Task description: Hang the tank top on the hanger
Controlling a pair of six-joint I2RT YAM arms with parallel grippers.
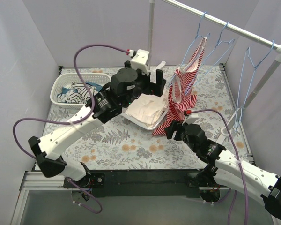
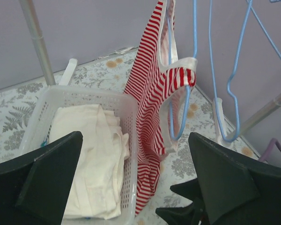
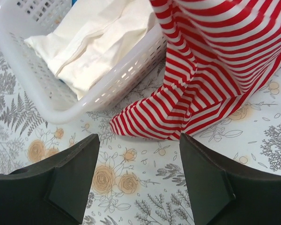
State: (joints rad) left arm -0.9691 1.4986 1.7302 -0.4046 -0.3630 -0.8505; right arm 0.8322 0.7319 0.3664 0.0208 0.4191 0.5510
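Note:
The red-and-white striped tank top (image 1: pixel 181 96) hangs from a blue wire hanger (image 1: pixel 196 44) on the rail. One strap runs up near the hook, the other is draped over the hanger's lower corner (image 2: pixel 179 124). Its hem (image 3: pixel 150 122) rests bunched on the table beside a white basket. My left gripper (image 1: pixel 155 80) is open and empty, up beside the tank top (image 2: pixel 152 84) and above the basket. My right gripper (image 1: pixel 174 129) is open and empty, low over the table just in front of the hem (image 3: pixel 139 183).
The white basket (image 1: pixel 139 123) holds a cream-white cloth (image 1: pixel 147 107). Another basket (image 1: pixel 61 84) at the back left holds a black-and-white striped garment (image 1: pixel 79 90). More blue hangers (image 1: pixel 223 40) (image 1: pixel 253 70) hang on the rail (image 1: pixel 234 29). A rail post (image 1: pixel 151 33) stands behind.

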